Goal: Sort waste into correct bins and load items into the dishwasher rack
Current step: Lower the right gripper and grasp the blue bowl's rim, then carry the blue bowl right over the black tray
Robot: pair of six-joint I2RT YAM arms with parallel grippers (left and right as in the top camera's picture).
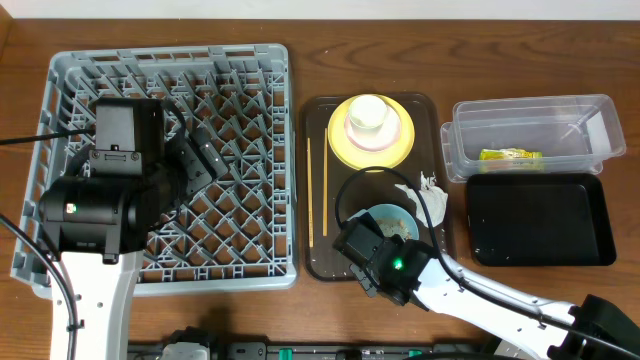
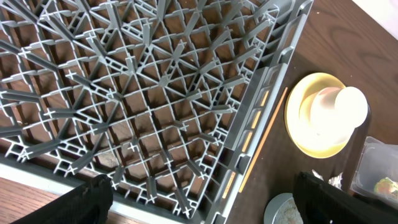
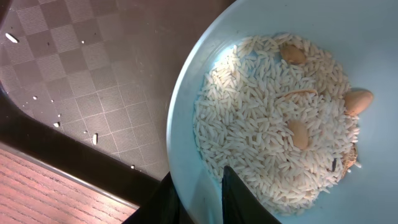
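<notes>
Two-handed: grips light-blue bowl [image 3: 261, 22], hovers over dishwasher rack [image 1: 240, 120].
Clamps right gripper [image 3: 199, 199] on bowl rim, rice scraps [image 3: 267, 118] inside, over brown serving tray [image 1: 318, 110]; holds left gripper [image 2: 211, 199] wide apart above rack lattice.

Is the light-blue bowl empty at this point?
No, the light-blue bowl holds a heap of rice with a few tan pieces in it.

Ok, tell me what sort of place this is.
Probably a dish-clearing station, perhaps a test setup: a grey dishwasher rack, a brown tray holding a bowl of leftover rice, and a clear tub beside a black tray.
</notes>
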